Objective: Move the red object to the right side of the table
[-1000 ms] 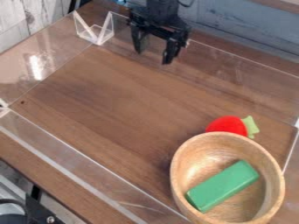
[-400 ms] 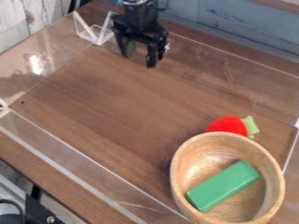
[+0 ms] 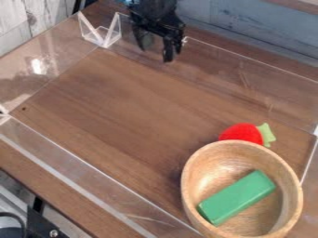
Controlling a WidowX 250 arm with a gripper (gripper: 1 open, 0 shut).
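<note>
Red object (image 3: pixel 245 134): small round bright-red toy fruit w/ a yellow-green leaf tip on its right side. Sits on the table (image 3: pixel 137 112), lower-right part of frame, touching or just behind the far rim of the wooden bowl (image 3: pixel 199 178); bowl rim hides its lower edge. Nothing gripping it.

Bowl: round, light wood, near the front-right corner of the tabletop. Inside it a green rectangular block (image 3: pixel 237 196) lying flat, set diagonally.

Table: dark brown wood grain, bordered by low clear acrylic walls (image 3: pixel 74 181); glare on the left wall.

Gripper (image 3: pixel 161 44): black, at the far edge of the table, top centre of frame, well apart from the toy fruit and bowl. Pointing down at the tabletop, fingers spread, nothing between them — released, empty. Can't tell whether tips touch the surface.

Just left of gripper: small clear acrylic stand (image 3: pixel 99 31), V-shaped, by the back wall.
</note>
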